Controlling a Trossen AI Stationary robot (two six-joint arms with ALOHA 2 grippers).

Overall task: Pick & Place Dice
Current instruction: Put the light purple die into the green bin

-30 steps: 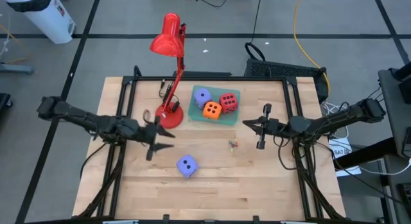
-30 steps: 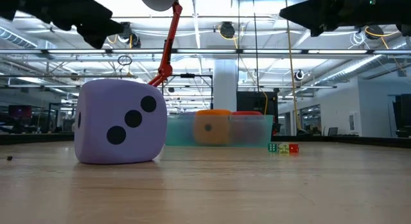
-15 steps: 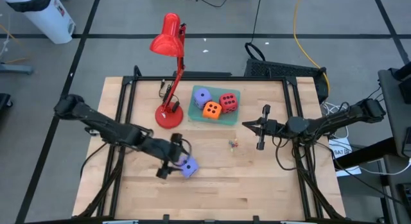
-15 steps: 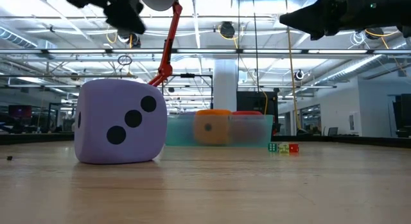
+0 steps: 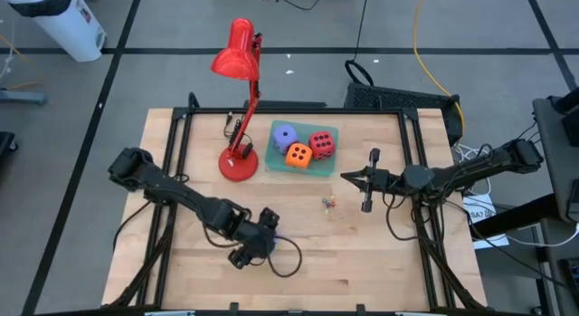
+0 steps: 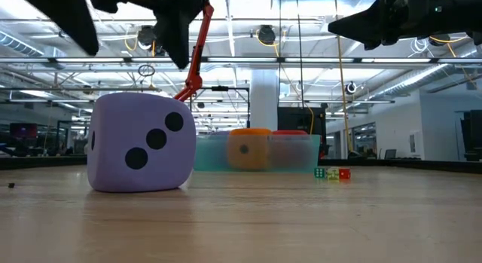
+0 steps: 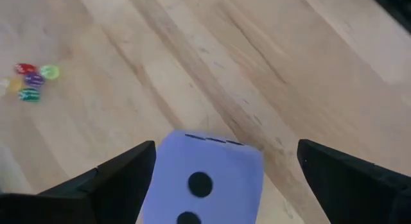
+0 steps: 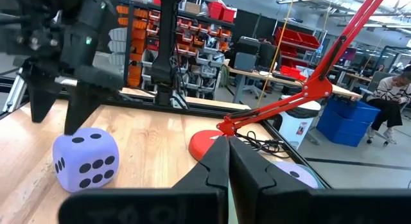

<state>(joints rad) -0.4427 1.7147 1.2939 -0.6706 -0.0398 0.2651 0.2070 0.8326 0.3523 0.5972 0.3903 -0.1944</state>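
On the table [image 5: 362, 253], the lavender die [image 7: 204, 179] sits below the spread left end effector [image 7: 225, 179] fingers.

Tray [image 5: 275, 162] at table [image 5: 380, 262] far edge, centre, holding 3 dice [image 5: 299, 155]. Lamp [image 5: 239, 162] base just left of tray. 4th die [image 6: 140, 142] just in front of table's middle, left of centre, under left gripper [image 5: 256, 247]. Small dice cluster [image 5: 328, 204] mid-table. Right gripper [image 5: 370, 180] above right side.

Lavender die [image 7: 204, 179] with black pips; orange die [image 5: 299, 155], red die [image 5: 321, 143], red lamp [image 5: 237, 62], pale wooden desk [image 5: 362, 253].
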